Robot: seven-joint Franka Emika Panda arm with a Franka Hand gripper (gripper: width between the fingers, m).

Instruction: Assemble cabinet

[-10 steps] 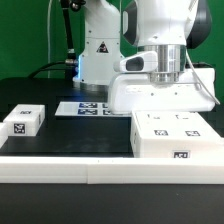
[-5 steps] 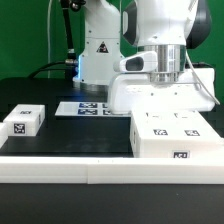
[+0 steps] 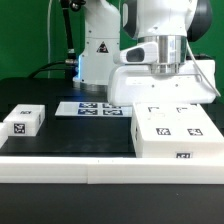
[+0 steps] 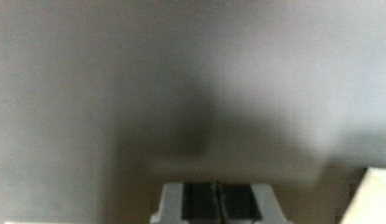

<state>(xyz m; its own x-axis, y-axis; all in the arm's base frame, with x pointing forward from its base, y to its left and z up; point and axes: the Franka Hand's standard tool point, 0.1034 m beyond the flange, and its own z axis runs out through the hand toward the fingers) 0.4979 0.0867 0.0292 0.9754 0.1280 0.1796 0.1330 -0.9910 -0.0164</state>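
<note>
The cabinet (image 3: pixel 175 135), a large white box with black-and-white tags on its upper face, lies at the front on the exterior view's right. My gripper (image 3: pixel 165 103) hangs straight down over the cabinet's far edge, and the cabinet hides the fingertips there. In the wrist view the gripper (image 4: pixel 215 204) is shut. Its two dark pads are pressed together with nothing between them. A blurred pale grey surface close in front fills that view, and I cannot tell what it is.
A small white tagged block (image 3: pixel 22 121) lies on the black mat at the exterior view's left. The marker board (image 3: pixel 95 108) lies flat behind the middle. The white robot base (image 3: pixel 98 50) with a triangle sticker stands at the back. A white rim (image 3: pixel 100 175) runs along the front.
The hand has risen a little. The cabinet has shifted a little toward the exterior view's right and shows more of its tagged face.
</note>
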